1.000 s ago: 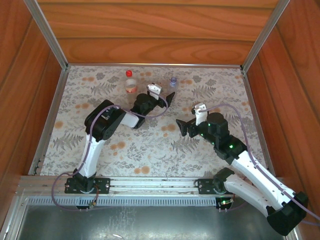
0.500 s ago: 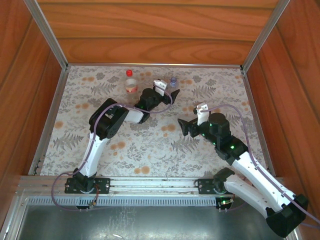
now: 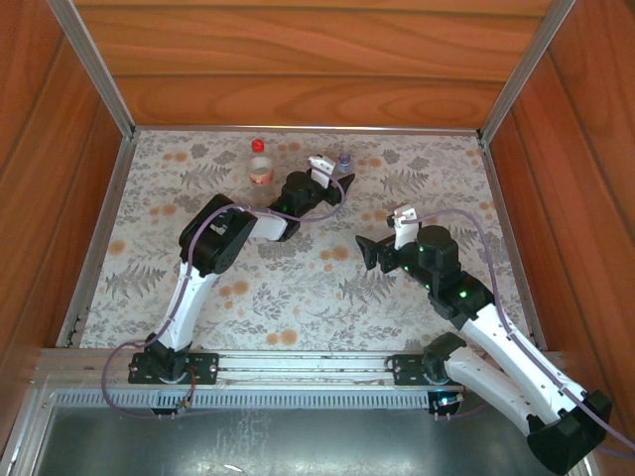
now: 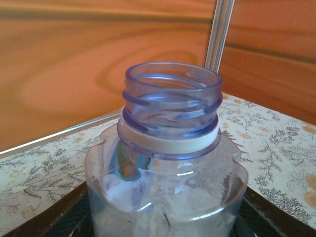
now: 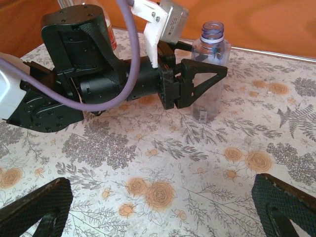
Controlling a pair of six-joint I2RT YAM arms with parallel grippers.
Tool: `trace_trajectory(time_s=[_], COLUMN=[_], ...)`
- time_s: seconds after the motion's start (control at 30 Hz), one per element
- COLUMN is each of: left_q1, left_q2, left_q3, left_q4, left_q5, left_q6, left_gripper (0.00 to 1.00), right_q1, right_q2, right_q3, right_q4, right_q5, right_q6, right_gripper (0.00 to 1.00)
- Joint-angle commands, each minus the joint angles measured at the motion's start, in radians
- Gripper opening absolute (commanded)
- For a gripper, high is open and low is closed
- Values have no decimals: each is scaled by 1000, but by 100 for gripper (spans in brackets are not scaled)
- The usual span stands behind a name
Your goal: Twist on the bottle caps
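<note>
A plain bluish bottle (image 3: pixel 344 162) stands upright near the back of the cloth, its threaded neck (image 4: pixel 170 106) open and uncapped. My left gripper (image 3: pixel 340 181) is closing on the bottle's body (image 5: pixel 212 59), a dark finger (image 5: pixel 202 81) on each side. The labelled bottle (image 3: pixel 260 169) stands to the left of it with a red cap (image 3: pixel 258 146) on top. My right gripper (image 3: pixel 369 250) hovers open over the middle of the cloth, its fingertips (image 5: pixel 37 207) spread wide with nothing between them.
The flowered cloth (image 3: pixel 298 297) covers the table. Wooden walls (image 3: pixel 317 69) and metal posts (image 3: pixel 94 69) close in the back and sides. The left arm (image 5: pixel 84 84) stretches across the view in front of the right gripper.
My left gripper has reached back and right to the bluish bottle and its jaws are closing round it. The right arm has drifted slightly right, still open.
</note>
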Motion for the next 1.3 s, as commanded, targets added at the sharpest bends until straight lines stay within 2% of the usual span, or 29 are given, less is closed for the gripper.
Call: trace_trajectory(time_s=[0.0, 0.17, 0.37, 0.5, 0.7, 0.9, 1.07, 1.27], left_q1=[-7, -8, -10, -16, -29, -45, -64, -85], left_q2=[-3, -15, -47, -103, -228, -348, -421, -450], left_q3=[-2, -19, -51, -116, -294, -514, -700, -838], left_q4=[-2, -1, 1, 10, 71, 166, 283, 406], left_q5=[29, 35, 55, 82, 140, 200, 244, 321], left_q6=[22, 33, 48, 71, 84, 72, 79, 62], left_gripper=[61, 54, 53, 53, 53, 53, 53, 53], right_q1=[-8, -9, -13, -24, -53, -76, -93, -124], right_q2=[-14, -6, 7, 53, 152, 224, 297, 409], right_q3=[-14, -17, -14, 29, 81, 106, 123, 155], right_q4=[-4, 0, 3, -62, -165, -231, -305, -420], right_q5=[9, 13, 19, 11, 45, 40, 106, 201], right_q6=[-6, -5, 14, 51, 162, 183, 241, 311], right_gripper=[100, 100, 100, 100, 100, 100, 97, 91])
